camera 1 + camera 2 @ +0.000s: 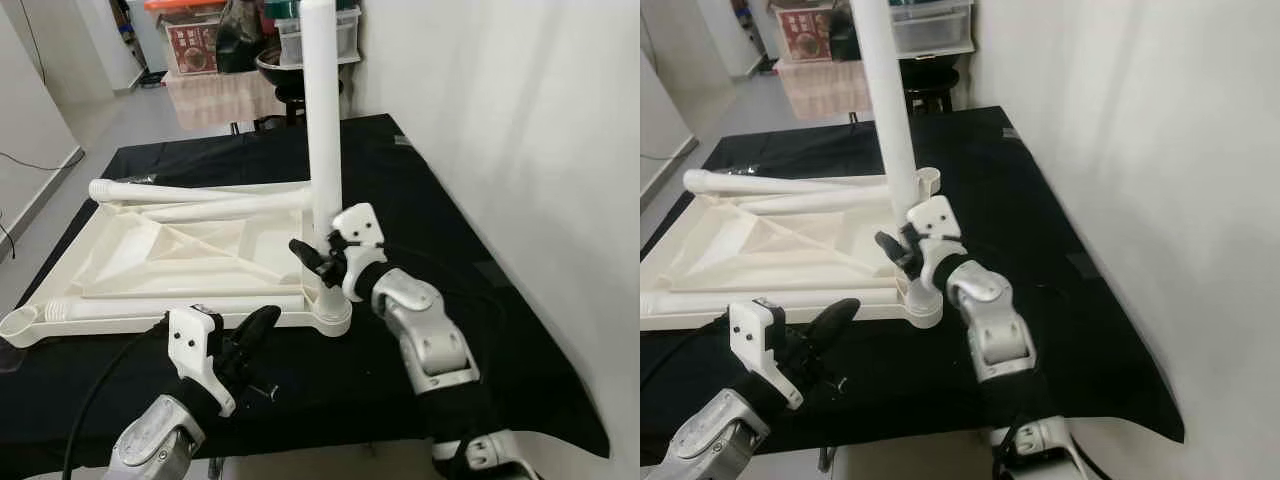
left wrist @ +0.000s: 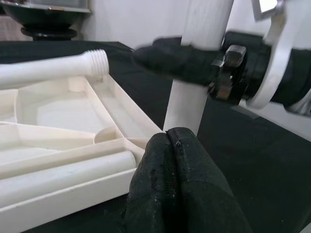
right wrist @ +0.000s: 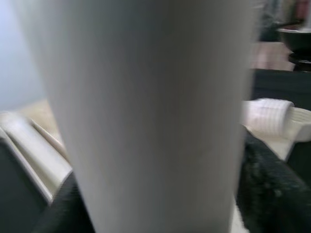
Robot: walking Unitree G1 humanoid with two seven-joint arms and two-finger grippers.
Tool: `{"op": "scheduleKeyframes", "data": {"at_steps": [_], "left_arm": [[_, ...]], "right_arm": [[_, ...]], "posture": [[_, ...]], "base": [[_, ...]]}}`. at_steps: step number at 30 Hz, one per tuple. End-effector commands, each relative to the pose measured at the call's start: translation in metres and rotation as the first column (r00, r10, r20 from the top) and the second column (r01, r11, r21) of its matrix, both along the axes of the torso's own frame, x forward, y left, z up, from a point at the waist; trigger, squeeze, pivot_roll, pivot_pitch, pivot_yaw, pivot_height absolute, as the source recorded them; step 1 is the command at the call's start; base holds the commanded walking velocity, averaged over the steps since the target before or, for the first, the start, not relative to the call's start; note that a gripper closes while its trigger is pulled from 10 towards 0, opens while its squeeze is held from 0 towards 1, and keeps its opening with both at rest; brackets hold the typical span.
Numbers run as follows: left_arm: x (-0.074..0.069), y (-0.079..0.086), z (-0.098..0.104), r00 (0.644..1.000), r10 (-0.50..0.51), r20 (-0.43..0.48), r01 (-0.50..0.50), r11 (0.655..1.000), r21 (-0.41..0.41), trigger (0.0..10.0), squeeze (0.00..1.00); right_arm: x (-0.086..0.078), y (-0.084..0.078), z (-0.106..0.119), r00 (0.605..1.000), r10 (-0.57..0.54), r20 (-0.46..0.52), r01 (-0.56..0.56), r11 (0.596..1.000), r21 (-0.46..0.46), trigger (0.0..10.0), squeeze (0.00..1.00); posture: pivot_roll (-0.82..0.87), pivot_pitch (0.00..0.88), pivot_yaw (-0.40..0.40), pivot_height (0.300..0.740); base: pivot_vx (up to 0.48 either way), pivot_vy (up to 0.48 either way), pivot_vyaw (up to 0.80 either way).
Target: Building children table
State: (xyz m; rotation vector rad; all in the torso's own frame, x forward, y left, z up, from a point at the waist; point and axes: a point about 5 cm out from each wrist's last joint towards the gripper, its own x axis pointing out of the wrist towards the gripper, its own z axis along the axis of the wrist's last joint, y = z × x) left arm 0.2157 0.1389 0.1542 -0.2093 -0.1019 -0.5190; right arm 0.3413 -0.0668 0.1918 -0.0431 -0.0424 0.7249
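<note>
Right end effector [image 1: 318,257] straddles upright white leg [image 1: 323,130] standing in near-right corner socket of upturned tabletop [image 1: 150,250] on black surface [image 1: 420,180]; left end effector [image 1: 262,322] closed, near the front edge.

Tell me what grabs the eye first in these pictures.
A tall white table leg stands upright in the near right corner socket of the upturned white tabletop, straddled low by the right tool. The left tool is shut at the tabletop's near edge, above the black cloth.
</note>
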Motion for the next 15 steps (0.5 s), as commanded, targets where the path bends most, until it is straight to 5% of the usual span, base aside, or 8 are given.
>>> {"op": "scheduleKeyframes", "data": {"at_steps": [1,3,4,6,9,15], "left_arm": [[0.001,0.000,-0.004,1.000,0.004,-0.017,-0.004,1.000,0.000,10.0,0.00],[0.001,0.000,-0.004,1.000,0.001,-0.018,-0.001,1.000,-0.001,10.0,0.00],[0.001,-0.001,-0.004,1.000,0.000,-0.018,0.000,1.000,-0.001,10.0,0.00],[0.001,-0.001,-0.004,1.000,-0.001,-0.019,0.001,1.000,-0.002,10.0,0.00],[0.001,-0.002,-0.005,1.000,-0.001,-0.018,0.001,1.000,-0.002,10.0,0.00],[-0.001,-0.002,-0.005,1.000,-0.003,-0.020,0.002,1.000,-0.001,10.0,0.00]], "right_arm": [[-0.001,0.010,0.022,0.984,0.160,0.075,-0.164,0.985,0.058,10.0,1.00],[-0.001,0.009,0.032,0.949,0.299,0.104,-0.304,0.952,0.037,10.0,0.95],[0.002,0.005,0.032,0.929,0.356,0.099,-0.356,0.934,-0.011,10.0,0.00],[0.004,0.002,0.030,0.914,0.396,0.090,-0.392,0.918,-0.063,10.0,0.00],[0.008,-0.008,0.014,0.838,0.546,-0.026,-0.543,0.826,-0.152,10.0,0.00],[0.020,-0.015,0.006,0.820,0.563,-0.104,-0.573,0.805,-0.154,10.0,0.00]], "posture": [[-0.07,0.067,0.044,0.740],[-0.07,0.064,0.043,0.740],[-0.06,0.062,0.042,0.740],[-0.06,0.060,0.040,0.740],[-0.06,0.056,0.037,0.740],[-0.05,0.054,0.038,0.740]], "base": [[0.000,0.000,0.00],[0.000,0.000,0.00],[0.000,0.000,0.00],[0.000,0.000,0.00],[0.000,0.000,0.00],[0.000,0.000,0.00]]}}
